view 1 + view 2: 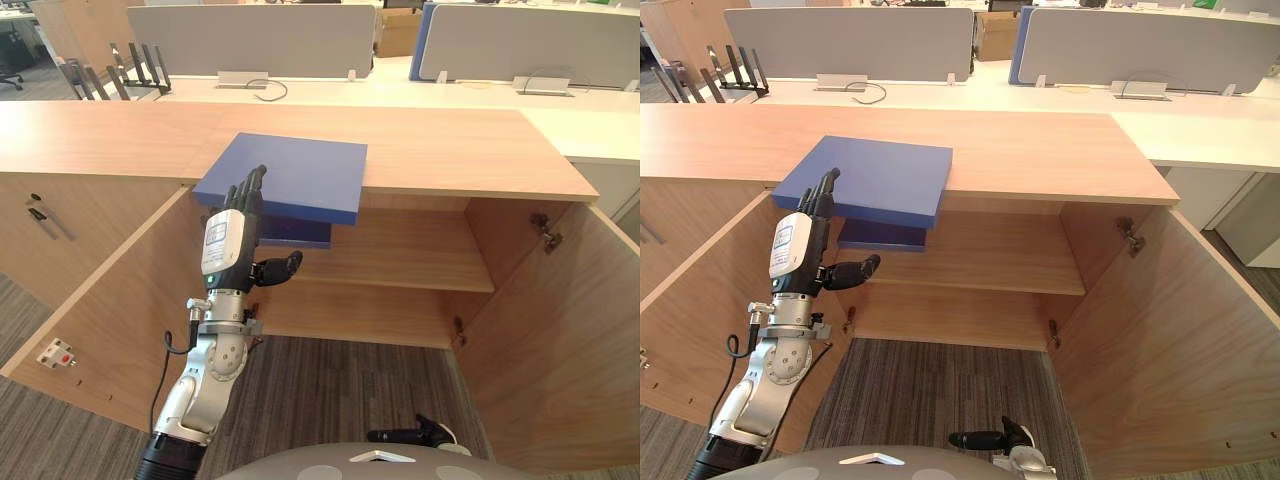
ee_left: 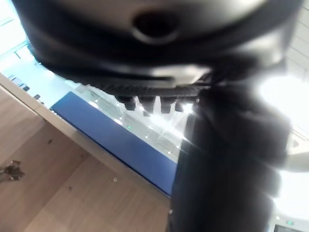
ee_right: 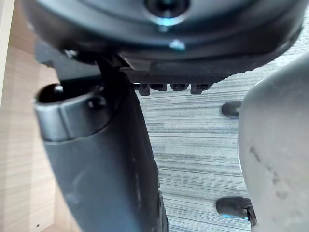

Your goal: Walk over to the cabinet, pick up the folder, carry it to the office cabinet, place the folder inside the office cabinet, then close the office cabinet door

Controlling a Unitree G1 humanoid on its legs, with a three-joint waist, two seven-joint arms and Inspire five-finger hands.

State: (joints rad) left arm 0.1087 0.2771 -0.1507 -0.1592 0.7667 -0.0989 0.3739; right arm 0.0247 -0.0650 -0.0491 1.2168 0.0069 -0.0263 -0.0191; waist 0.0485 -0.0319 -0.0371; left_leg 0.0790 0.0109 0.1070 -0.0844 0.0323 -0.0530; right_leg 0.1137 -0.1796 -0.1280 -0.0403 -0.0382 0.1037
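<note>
Blue slab (image 1: 295, 175) lies flat on the wooden cabinet top (image 1: 450, 150), its near edge overhanging the front lip. The left hand (image 1: 228, 240) is raised at the slab's near-left corner. Its fingers (image 1: 248, 190) are straight and unclenched, their tips over the slab's upper face. The thumb (image 1: 280, 268) juts sideways below the overhang, apart from the fingers and holding nothing. Whether the fingertips touch the slab cannot be told from the head views. In the left wrist view the slab's blue edge (image 2: 120, 140) lies just beyond the fingers.

Beyond the thumb, the darker blue folder (image 1: 300, 232) rests on the upper shelf (image 1: 400, 250). Both cabinet doors, left door (image 1: 110, 320) and right door (image 1: 560, 350), stand wide to either side of the fingers. The right hand (image 1: 410, 436) hangs low over the carpet, well apart from the folder; its posture cannot be told.

Step in hand, as judged: the withdrawal of the empty left hand, with the folder already on the shelf. The next move takes the open left hand away to the left, toward the left door. The pinch must be firm before any lift, since a corner hold may let the broad, flat folder tilt or slip.
</note>
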